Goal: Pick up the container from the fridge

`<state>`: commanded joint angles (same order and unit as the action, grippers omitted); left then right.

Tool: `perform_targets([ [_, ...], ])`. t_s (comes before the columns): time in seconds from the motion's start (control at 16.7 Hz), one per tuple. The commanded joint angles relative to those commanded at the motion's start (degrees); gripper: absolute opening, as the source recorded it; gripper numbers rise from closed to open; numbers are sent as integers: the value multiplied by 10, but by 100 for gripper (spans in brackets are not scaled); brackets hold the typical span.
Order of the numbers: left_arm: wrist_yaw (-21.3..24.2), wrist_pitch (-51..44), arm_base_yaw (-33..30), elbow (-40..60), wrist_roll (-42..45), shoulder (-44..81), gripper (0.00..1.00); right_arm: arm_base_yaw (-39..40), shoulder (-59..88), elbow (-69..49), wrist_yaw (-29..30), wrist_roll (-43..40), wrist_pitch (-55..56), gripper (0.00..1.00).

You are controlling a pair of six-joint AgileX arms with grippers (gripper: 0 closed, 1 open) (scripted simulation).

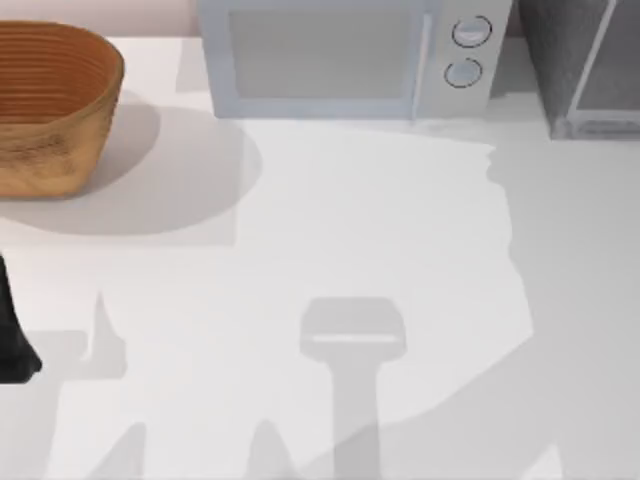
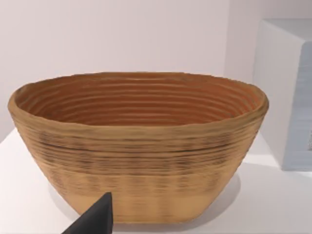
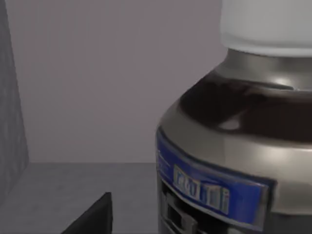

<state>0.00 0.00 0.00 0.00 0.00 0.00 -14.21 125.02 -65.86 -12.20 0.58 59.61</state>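
1. Right wrist view sits deep inside the fridge (image 3: 12, 131): grey side wall, grey floor, pale back wall, so the right arm has reached in for the pick
2. The container (image 3: 234, 146) looms just beside that camera, a dark glossy jar with a blue label band and a whitish cap (image 3: 265, 24), standing upright on the fridge floor
3. One black fingertip (image 3: 95, 217) of the right gripper pokes in low, short of the jar and not touching it; whether the fingers are spread or closed, I cannot tell
4. The left arm (image 1: 12, 335) waits at the table's left edge, its camera facing the basket (image 2: 139, 146), likely parked clear; its finger spacing I cannot tell either
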Motion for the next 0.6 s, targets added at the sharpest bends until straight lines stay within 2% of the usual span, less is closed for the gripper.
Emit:
perform_targets([
  [0.18, 0, 0, 0, 0, 0, 0, 100, 6, 24, -44, 7, 0, -24, 100],
  [0.42, 0, 0, 0, 0, 0, 0, 100, 7, 25, -46, 7, 0, -25, 100],
  [0.6, 0, 0, 0, 0, 0, 0, 100, 7, 25, -46, 7, 0, -25, 77],
])
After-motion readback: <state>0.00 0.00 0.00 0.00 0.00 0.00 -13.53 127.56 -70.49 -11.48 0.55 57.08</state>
